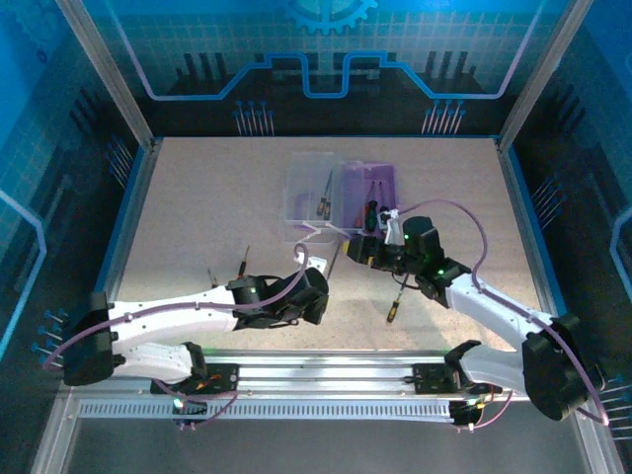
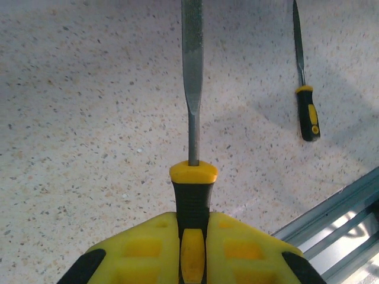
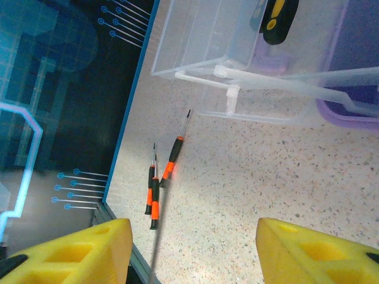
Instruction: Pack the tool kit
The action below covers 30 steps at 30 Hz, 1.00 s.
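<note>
The left gripper (image 2: 192, 226) has its yellow pads pressed together on the black grip of a slim file with a yellow-and-black handle and a flat grey shaft (image 2: 190, 106). The shaft points straight out ahead of the fingers, above the speckled beige table (image 2: 89, 118). A second yellow-and-black-handled tool (image 2: 308, 112) lies loose on the table off to one side, well apart from the held one.

The right gripper (image 3: 194, 229) stands spread wide with nothing between its fingers, hovering near the front edge of the case. Well to its left, a few thin orange-handled screwdrivers (image 3: 155, 192) lie close together on the table.

The small translucent purple plastic case (image 1: 393, 188) lies open toward the far middle of the table, with its clear hinged lid (image 1: 301, 193) folded out flat on the left. Some tools already lie inside.

The step in hand looks to be passing the held file to the right gripper, to be laid in the case. To lay it in well, turn the right wrist so the shaft runs along the case's long side. Bring the tool low over a free stretch of the tray before letting go (a drop from height would likely bounce it out or tip it across its neighbours).
</note>
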Available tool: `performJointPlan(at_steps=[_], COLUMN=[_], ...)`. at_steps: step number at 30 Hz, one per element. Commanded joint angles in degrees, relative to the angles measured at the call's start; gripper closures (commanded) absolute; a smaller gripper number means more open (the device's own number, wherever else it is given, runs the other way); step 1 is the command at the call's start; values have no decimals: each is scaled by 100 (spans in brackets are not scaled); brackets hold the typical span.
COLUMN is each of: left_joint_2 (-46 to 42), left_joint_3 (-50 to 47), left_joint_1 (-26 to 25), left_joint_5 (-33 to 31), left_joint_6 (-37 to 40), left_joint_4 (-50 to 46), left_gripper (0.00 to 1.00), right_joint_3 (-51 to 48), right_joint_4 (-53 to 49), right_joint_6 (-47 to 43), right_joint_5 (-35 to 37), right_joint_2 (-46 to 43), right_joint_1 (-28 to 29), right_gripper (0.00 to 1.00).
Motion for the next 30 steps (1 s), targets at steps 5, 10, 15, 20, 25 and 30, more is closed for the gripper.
performJointPlan(at_steps=[5,10,15,20,25,30], left_joint_2=[-536,-609,-603,-474,-383,-383], left_joint_3=[-408,-521,-485,-445,-399,-389], left_joint_1=[-20,-25,-19,-20,-19,-16], left_joint_5=[-248,-249,-263,-218,-180,-207], left_joint_6=[-313,-388,-346,-276,-262,-249], left_joint_4=[183,208,280,332,371,380], left_gripper=[87,87,87,87,87,87], right_joint_3=[451,475,511,388,441,412], right_joint_4=[294,340,646,1157,1418,1674], right_joint_6=[71,156,339,653,804,992], right_joint_5=[98,282,184,172,13,-60], right_joint_2=[332,346,636,930,1244,1409], right_joint_1=[368,525,708,846,936,954], right_gripper=[42,43,46,52,68,83])
